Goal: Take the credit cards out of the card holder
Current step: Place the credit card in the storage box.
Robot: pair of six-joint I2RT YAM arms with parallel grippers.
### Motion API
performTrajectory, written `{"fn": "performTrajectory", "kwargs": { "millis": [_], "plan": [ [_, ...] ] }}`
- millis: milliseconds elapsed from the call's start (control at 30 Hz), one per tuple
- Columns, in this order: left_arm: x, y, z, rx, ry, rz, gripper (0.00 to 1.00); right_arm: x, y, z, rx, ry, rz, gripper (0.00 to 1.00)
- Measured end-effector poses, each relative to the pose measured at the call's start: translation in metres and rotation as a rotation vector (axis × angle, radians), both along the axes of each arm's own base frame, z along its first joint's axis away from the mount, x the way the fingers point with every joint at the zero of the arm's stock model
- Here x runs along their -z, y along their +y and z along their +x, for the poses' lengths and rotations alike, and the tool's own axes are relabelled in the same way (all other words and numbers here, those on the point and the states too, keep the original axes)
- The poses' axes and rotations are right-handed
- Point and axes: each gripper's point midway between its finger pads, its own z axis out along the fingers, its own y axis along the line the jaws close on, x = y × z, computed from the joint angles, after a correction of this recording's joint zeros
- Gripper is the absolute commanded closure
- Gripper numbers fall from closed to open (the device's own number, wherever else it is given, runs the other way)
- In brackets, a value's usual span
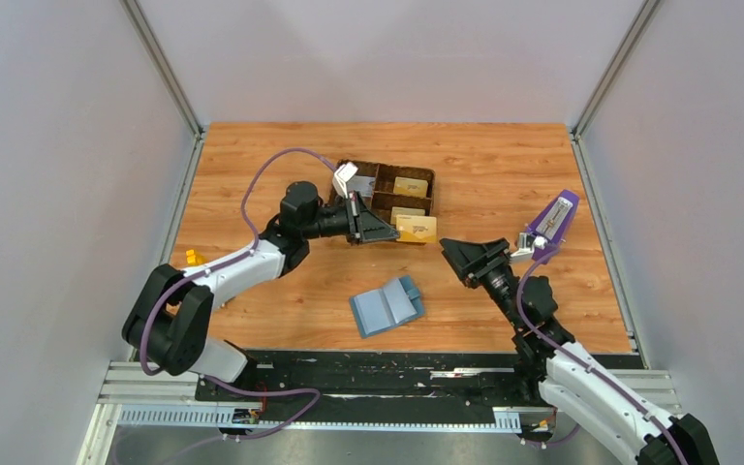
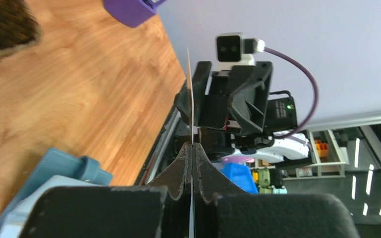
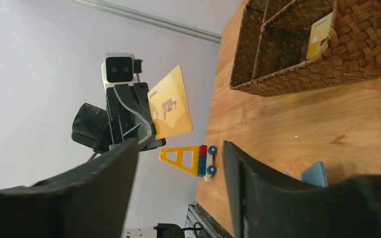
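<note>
The blue card holder (image 1: 387,306) lies open on the table between the arms. Its edge shows in the left wrist view (image 2: 54,171) and in the right wrist view (image 3: 315,173). My left gripper (image 1: 390,232) is shut on a gold credit card (image 1: 418,229) and holds it above the table by the tray's front edge. The card is edge-on in the left wrist view (image 2: 190,94), between the shut fingertips (image 2: 192,148), and face-on in the right wrist view (image 3: 168,104). My right gripper (image 1: 453,262) is open and empty (image 3: 181,146), right of the card holder, facing the left gripper.
A brown woven divided tray (image 1: 380,170) stands behind the left gripper with two more gold cards (image 1: 410,186) in it; one shows in the right wrist view (image 3: 320,34). A purple metronome (image 1: 552,223) stands at right. A yellow and red toy (image 1: 192,257) lies at left.
</note>
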Motion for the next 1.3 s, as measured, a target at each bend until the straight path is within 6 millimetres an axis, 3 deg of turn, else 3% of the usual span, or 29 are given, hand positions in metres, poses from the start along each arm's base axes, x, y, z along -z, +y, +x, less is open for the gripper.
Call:
{"fn": "performTrajectory", "kwargs": {
  "millis": [67, 100, 367, 567, 800, 1300],
  "plan": [
    [0.0, 0.006, 0.009, -0.015, -0.008, 0.03, 1.0, 0.004, -0.001, 0.0, 0.005, 0.002, -0.051, 0.05],
    [0.001, 0.009, 0.014, -0.02, -0.016, 0.049, 1.0, 0.004, -0.001, 0.0, 0.006, 0.001, -0.075, 0.01],
    [-0.008, 0.028, 0.056, -0.056, -0.095, 0.174, 1.0, 0.005, 0.0, -0.001, -0.022, -0.027, -0.298, 0.0],
    [0.026, 0.032, 0.091, -0.05, -0.041, 0.289, 1.0, 0.011, 0.0, -0.008, -0.066, -0.051, -0.426, 0.0],
    [0.068, 0.031, 0.121, -0.044, 0.048, 0.361, 1.0, -0.006, -0.003, -0.011, -0.069, -0.13, -0.496, 0.0],
    [0.112, 0.018, 0.148, -0.03, 0.146, 0.364, 1.0, 0.007, -0.002, -0.005, -0.085, -0.114, -0.577, 0.0]
  ]
}}
